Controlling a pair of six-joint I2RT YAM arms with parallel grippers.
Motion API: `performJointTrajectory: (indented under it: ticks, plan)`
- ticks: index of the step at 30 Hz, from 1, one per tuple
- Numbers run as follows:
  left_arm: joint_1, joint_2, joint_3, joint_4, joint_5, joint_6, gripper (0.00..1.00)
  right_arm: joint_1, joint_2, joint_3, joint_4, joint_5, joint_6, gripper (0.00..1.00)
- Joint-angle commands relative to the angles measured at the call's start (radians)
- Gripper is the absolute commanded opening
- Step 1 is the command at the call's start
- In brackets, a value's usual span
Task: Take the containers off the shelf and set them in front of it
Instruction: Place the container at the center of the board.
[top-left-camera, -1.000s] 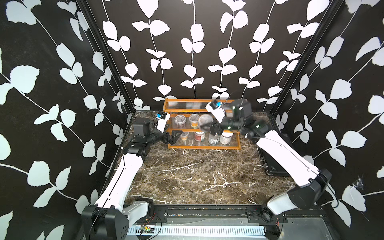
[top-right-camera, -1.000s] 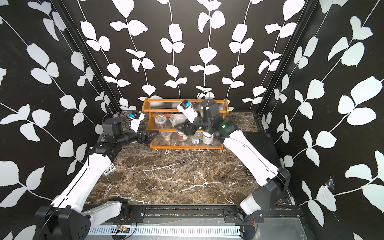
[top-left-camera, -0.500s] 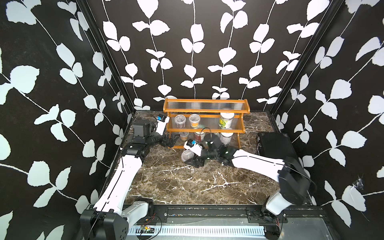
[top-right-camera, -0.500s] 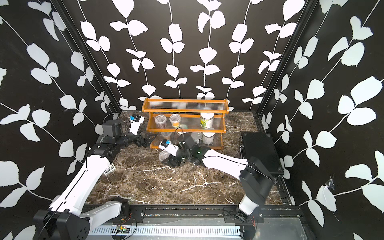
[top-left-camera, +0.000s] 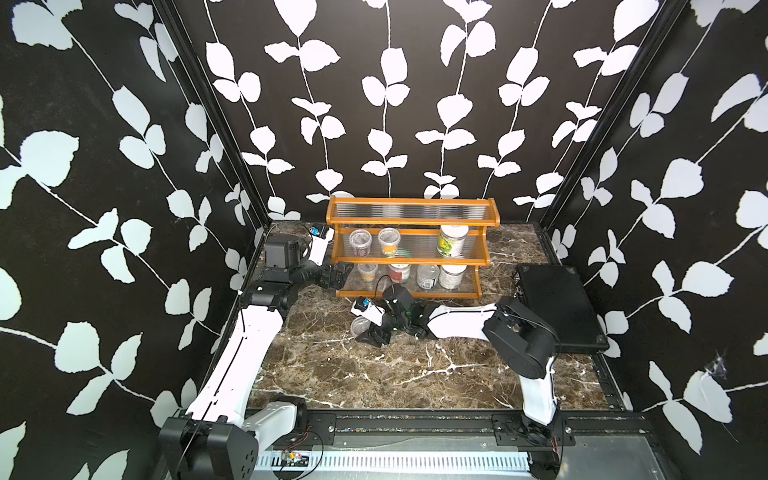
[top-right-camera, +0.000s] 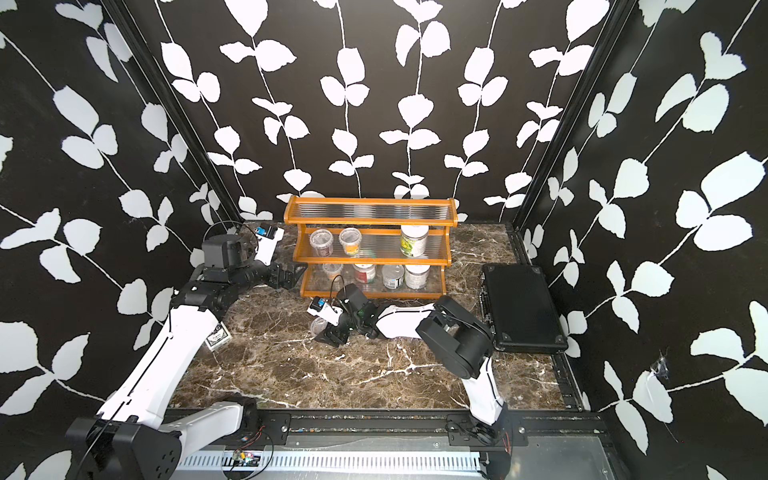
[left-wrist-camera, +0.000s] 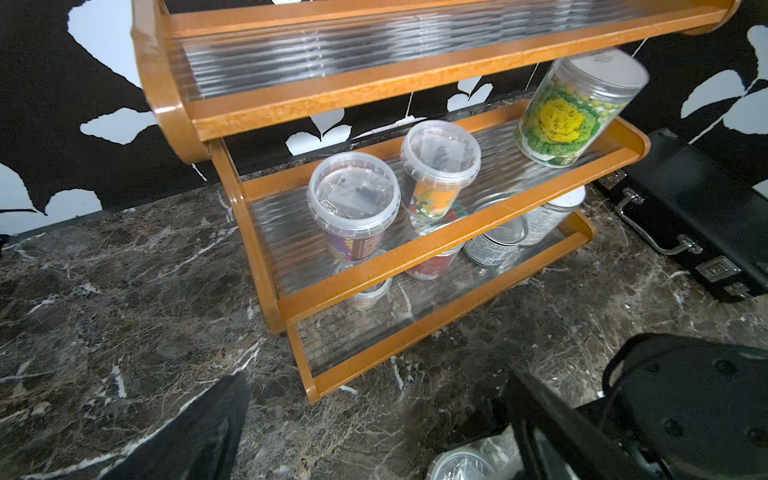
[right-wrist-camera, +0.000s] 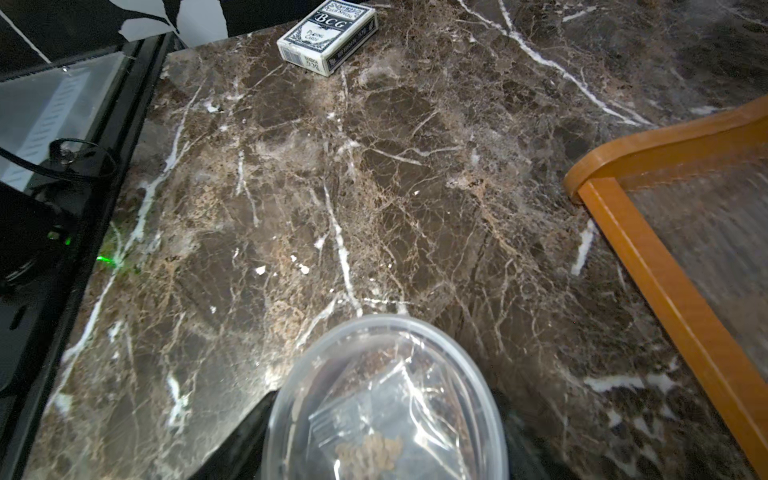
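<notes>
Right tool (top-left-camera: 371, 331) is clamped on a clear lidded cup (right-wrist-camera: 386, 399), jaws partway apart, low over the table (top-left-camera: 374, 374) just in front of the shelf (top-left-camera: 409, 262). Left tool (top-left-camera: 338, 275) is spread wide and empty beside the shelf's lower left end. Other containers (top-left-camera: 451, 241) stand on the middle and lower tiers.

Polished brown marble surface (top-left-camera: 374, 374), glossy and white-veined; shelf (top-left-camera: 409, 262) of smooth varnished orange-brown wood, with tiers of ribbed clear plastic; thin clear plastic cups (left-wrist-camera: 353, 199) with smooth translucent lids and printed labels; tin can (left-wrist-camera: 494, 245) of shiny metal under a printed label; glossy clear plastic jar (left-wrist-camera: 573, 112); semi-matt black case (top-left-camera: 557, 307) at right, with bright metal latches (left-wrist-camera: 715, 270); printed cardboard card box (right-wrist-camera: 328, 35); near cup (right-wrist-camera: 386, 399) of the same clear plastic, lid glossy.
</notes>
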Motion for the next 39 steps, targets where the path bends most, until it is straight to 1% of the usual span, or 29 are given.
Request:
performJointTrajectory:
  ticks: [1,6,11,16,21,24,27,32,35,39]
  plan:
    - [0.008,0.003,0.027,-0.023,-0.012,0.012,0.98,0.009,0.031,0.061,0.088,0.04,0.005,0.55]
    - [0.009,0.0,0.024,-0.022,-0.012,0.014,0.99,0.013,0.065,0.094,0.098,0.014,0.025,0.55]
    - [0.011,-0.001,0.019,-0.026,-0.009,0.02,0.99,0.02,0.06,0.069,0.101,-0.01,0.033,0.57]
    - [0.013,0.004,0.013,-0.02,-0.002,0.017,0.99,0.024,0.079,0.069,0.086,0.003,0.032,0.6]
    - [0.013,-0.001,0.004,-0.023,-0.003,0.023,0.99,0.022,0.089,0.079,0.06,0.097,0.0,0.6]
    - [0.014,-0.009,-0.006,-0.023,-0.005,0.022,0.99,0.015,0.098,0.085,0.069,0.12,0.013,0.61]
    - [0.015,-0.01,-0.013,-0.025,-0.003,0.021,0.98,0.012,0.111,0.102,0.063,0.124,0.024,0.61]
    - [0.016,-0.013,-0.014,-0.029,-0.003,0.023,0.99,0.011,0.128,0.117,0.067,0.095,0.049,0.64]
    - [0.016,-0.011,-0.013,-0.032,-0.001,0.025,0.99,0.008,0.125,0.109,0.076,0.099,0.058,0.7]
    - [0.017,-0.009,-0.016,-0.031,0.003,0.025,0.99,0.0,0.099,0.095,0.089,0.108,0.064,0.87]
